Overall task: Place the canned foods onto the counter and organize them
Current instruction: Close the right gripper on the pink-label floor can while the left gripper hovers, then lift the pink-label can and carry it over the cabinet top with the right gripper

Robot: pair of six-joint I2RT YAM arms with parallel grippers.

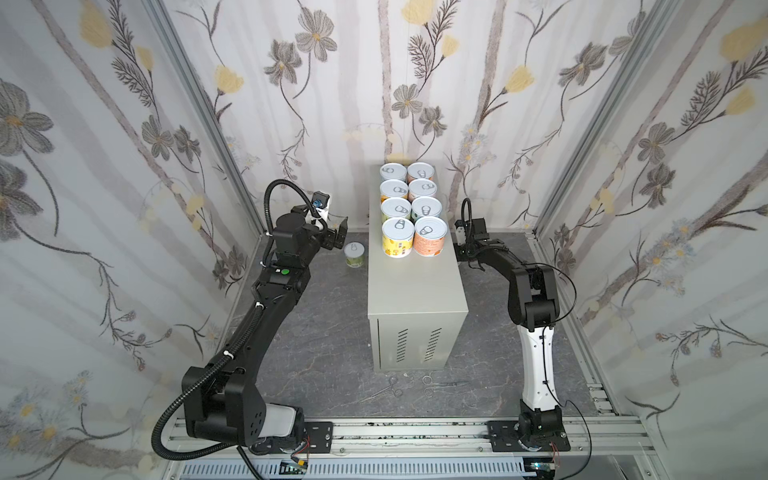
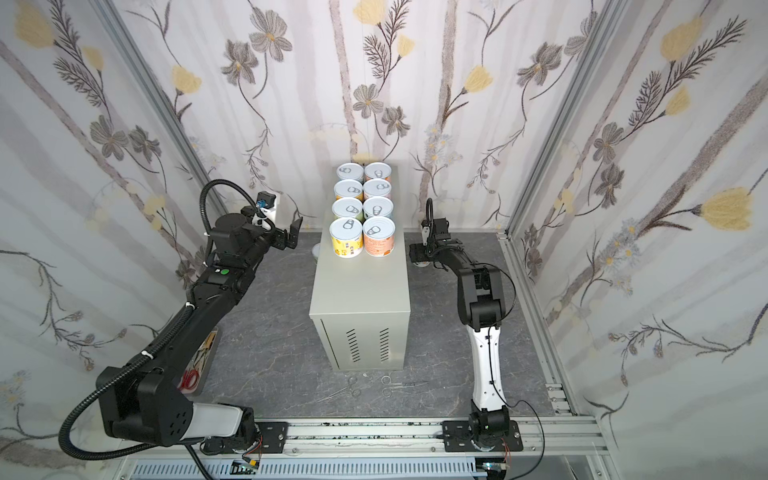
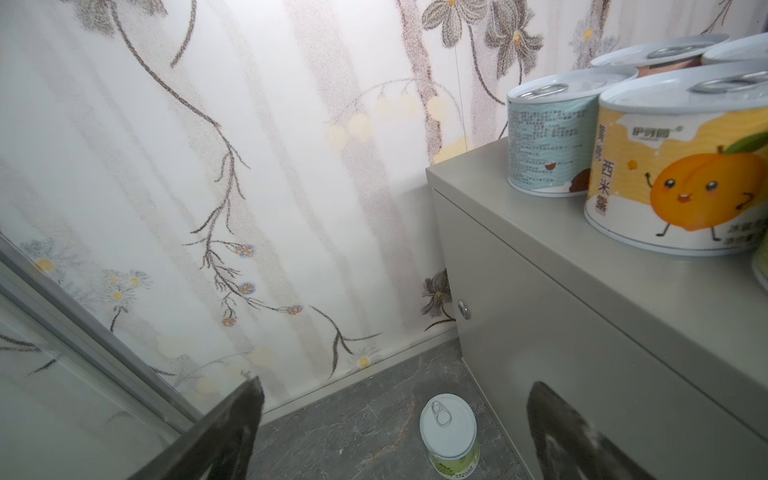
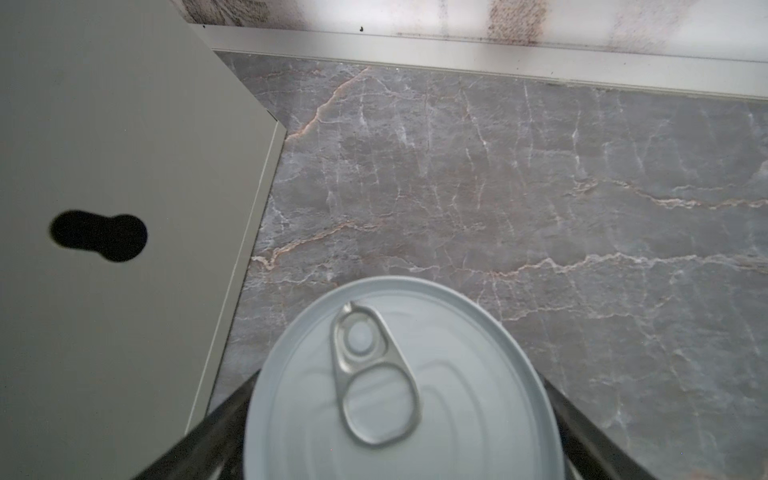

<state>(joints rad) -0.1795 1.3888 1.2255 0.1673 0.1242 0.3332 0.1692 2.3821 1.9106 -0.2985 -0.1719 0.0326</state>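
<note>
Upright can [image 4: 399,386], axis vertical, lid up — between jaws of right gripper [image 4: 399,376], grip unclear; left gripper [image 3: 395,392] spread

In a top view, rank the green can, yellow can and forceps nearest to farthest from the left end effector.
1. Green can, floor, beside the left end effector.
2. Yellow can, on the counter, front row.
3. Forceps, floor, in front of the counter.

Dark marbled floor [image 1: 324,340] walled by floral wallpaper [image 1: 332,83]: forceps [image 1: 380,392] and slim scissors [image 1: 446,384] lie near each other at six o'clock, while a grey tray [image 2: 212,359] holding red-handled scissors [image 2: 190,379] sits at eight o'clock.
</note>
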